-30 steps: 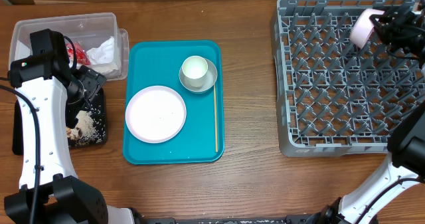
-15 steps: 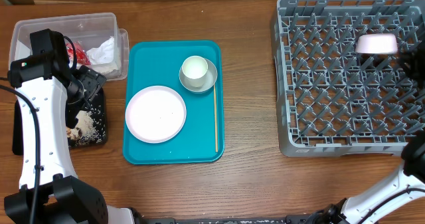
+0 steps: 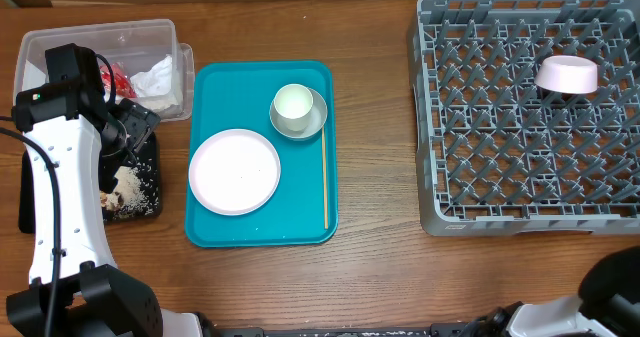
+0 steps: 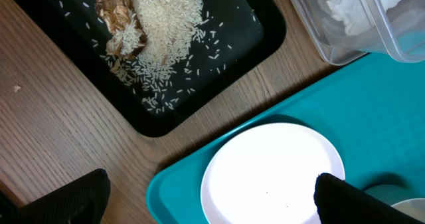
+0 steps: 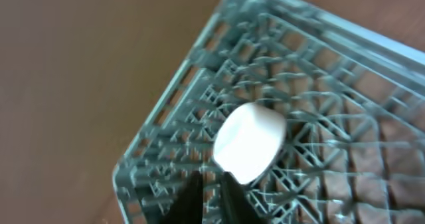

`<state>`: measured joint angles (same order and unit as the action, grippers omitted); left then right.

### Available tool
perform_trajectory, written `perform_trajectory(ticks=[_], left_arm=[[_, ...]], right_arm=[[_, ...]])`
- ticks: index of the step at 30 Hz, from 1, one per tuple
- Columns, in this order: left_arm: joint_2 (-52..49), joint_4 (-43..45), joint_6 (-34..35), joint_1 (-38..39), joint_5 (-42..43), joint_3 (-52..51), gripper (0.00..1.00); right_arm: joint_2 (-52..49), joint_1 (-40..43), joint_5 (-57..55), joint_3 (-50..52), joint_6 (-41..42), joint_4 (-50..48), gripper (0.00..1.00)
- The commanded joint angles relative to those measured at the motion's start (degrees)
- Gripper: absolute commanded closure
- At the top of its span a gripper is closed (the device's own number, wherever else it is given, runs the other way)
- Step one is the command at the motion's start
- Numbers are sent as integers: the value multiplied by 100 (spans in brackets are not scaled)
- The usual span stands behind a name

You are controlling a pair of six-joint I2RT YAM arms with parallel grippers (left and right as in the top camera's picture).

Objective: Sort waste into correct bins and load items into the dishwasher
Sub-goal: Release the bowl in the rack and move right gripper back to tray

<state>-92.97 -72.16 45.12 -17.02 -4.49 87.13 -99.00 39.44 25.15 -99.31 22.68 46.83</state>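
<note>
Item 1: right gripper [image 5: 211,201], jaws closed together, holding nothing. I see the small pale round bowl [image 5: 249,141] just beyond their tips, clear of them, resting among the pegs of the grey lattice plastic dish rack [image 5: 319,84].

Item 2: left gripper [image 4: 211,201], jaws spread wide, empty, just left of the smooth white round plate [image 4: 265,171] on the teal tray [image 4: 385,117]. Below it is the shallow black rectangular tray [image 4: 246,24], strewn with loose white rice [image 4: 166,11].

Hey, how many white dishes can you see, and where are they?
4. A large plate and a cup standing on a small plate are on the teal tray; a bowl lies in the grey rack. The left arm could hide more.
</note>
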Motion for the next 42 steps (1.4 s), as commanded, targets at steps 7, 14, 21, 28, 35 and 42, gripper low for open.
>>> perform_trajectory(ticks=[7,14,21,28,35,42], left_arm=[[74,7,120,-22,4,-35,0],[74,9,120,-22,4,-35,0],[74,7,120,-22,4,-35,0],[74,7,120,-22,4,-35,0],[74,7,120,-22,4,-35,0],[74,9,120,-22,7,-35,0]], right_arm=[[-721,-1679,-2422,-13,-970,-750,96],[-1239,-2140,-3252,-13,-1416,-1161,96],[-1762,-2052,-3416,-13,-1641,-1163,96],[-1869,-2050,-3418,-11,-1679,-986,96],[-1869,-2046,-4210,-13,-1698,-516,96],[-1788,-2046,-4520,-15,-1617,-24,96]])
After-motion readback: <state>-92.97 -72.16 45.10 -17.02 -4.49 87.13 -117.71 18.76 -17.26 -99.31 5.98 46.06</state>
